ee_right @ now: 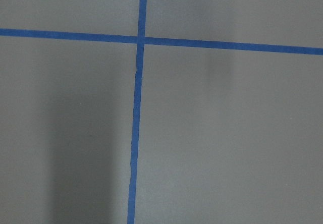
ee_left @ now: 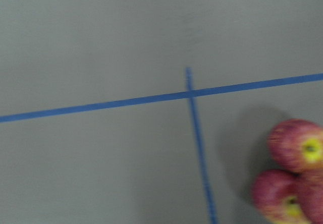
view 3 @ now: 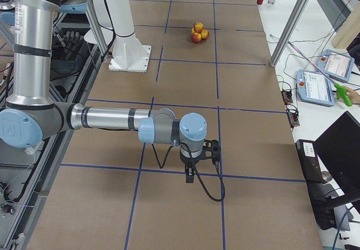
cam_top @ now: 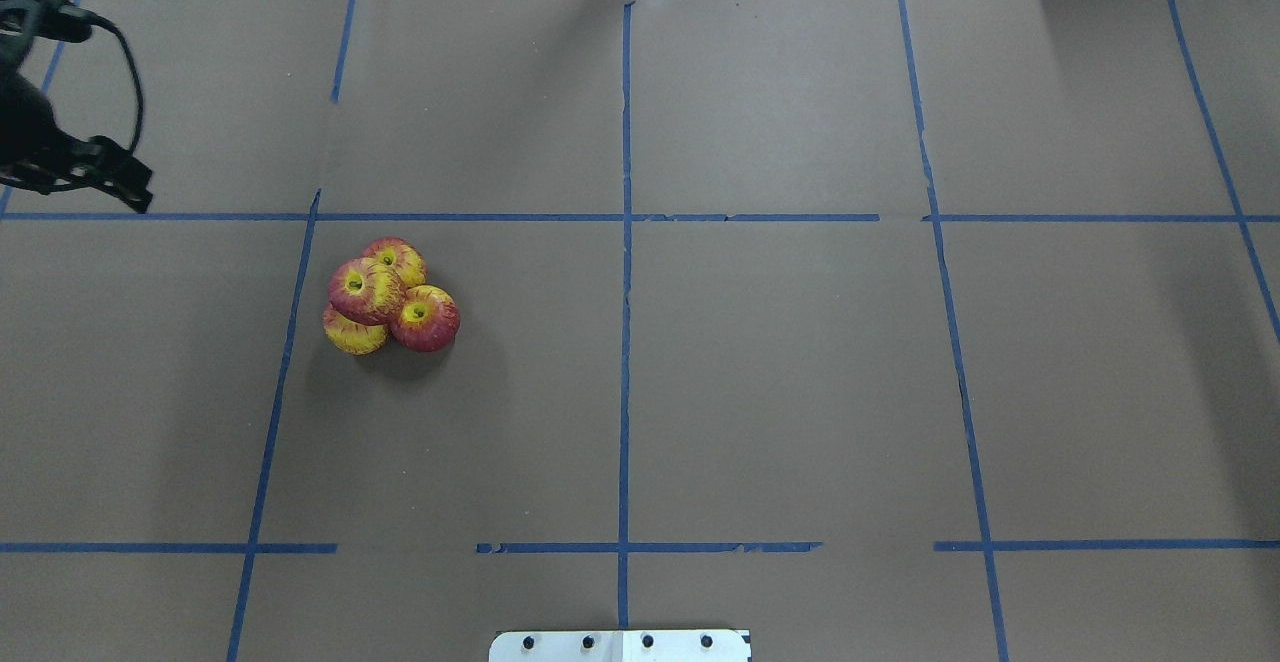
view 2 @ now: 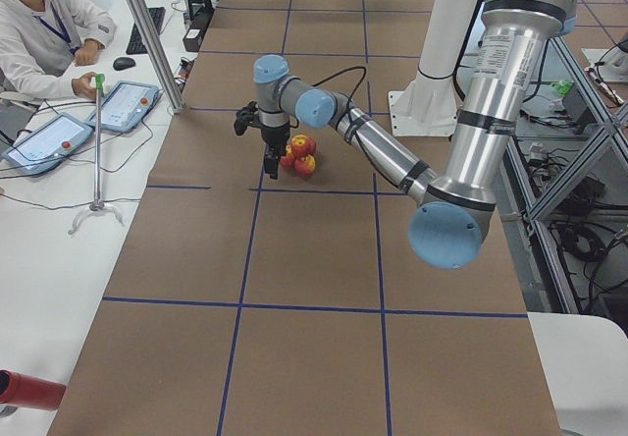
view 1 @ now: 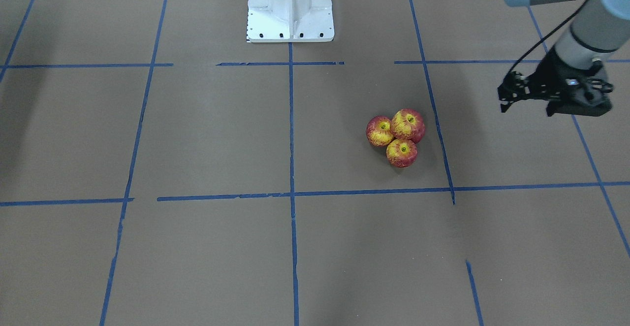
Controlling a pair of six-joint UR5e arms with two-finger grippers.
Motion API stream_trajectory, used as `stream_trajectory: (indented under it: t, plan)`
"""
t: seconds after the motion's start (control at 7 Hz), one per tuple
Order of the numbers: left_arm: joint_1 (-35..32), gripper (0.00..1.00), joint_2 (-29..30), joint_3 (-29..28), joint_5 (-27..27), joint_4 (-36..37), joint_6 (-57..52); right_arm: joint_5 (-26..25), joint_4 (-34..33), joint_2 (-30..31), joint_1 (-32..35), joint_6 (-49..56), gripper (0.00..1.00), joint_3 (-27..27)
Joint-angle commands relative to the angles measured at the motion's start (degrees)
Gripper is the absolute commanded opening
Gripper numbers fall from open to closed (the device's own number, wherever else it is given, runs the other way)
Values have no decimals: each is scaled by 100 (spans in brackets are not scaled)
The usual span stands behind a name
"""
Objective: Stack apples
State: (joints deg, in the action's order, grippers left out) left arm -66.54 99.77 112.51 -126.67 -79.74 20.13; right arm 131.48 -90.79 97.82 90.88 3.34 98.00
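Four red and yellow apples (cam_top: 388, 294) sit bunched on the brown table, left of the middle. Three touch on the table and one apple (cam_top: 365, 290) rests on top of them. The front-facing view shows three of them (view 1: 397, 136), and they sit at the lower right edge of the left wrist view (ee_left: 295, 146). My left gripper (view 1: 578, 108) hangs high and apart from the pile, toward the table's left end (cam_top: 132, 194). It is open. My right gripper (view 3: 190, 177) shows only in the exterior right view, far from the apples, and it is open.
Blue tape lines (cam_top: 625, 342) divide the table into squares. The robot's white base (view 1: 290, 8) stands at the near middle edge. An operator (view 2: 39, 33) with tablets (view 2: 123, 105) sits at a side desk beyond a metal pole (view 2: 147, 38).
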Motion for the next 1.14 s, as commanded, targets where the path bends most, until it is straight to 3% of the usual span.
stream_trajectory:
  t: [0.0,0.29,0.43,1.0]
  plan:
    - [-1548,100,-685,-585,-367,-6,-1891,0,0,0,0,0,100,0]
    - [-2491,100,-696,-1499,-349,-23,-2232,0,0,0,0,0,100,0]
    - [-2583,100,-678,-1661,-349,-76,-2903,0,0,0,0,0,100,0]
    - [-2584,100,-599,-1662,-349,-50,-2831,0,0,0,0,0,100,0]
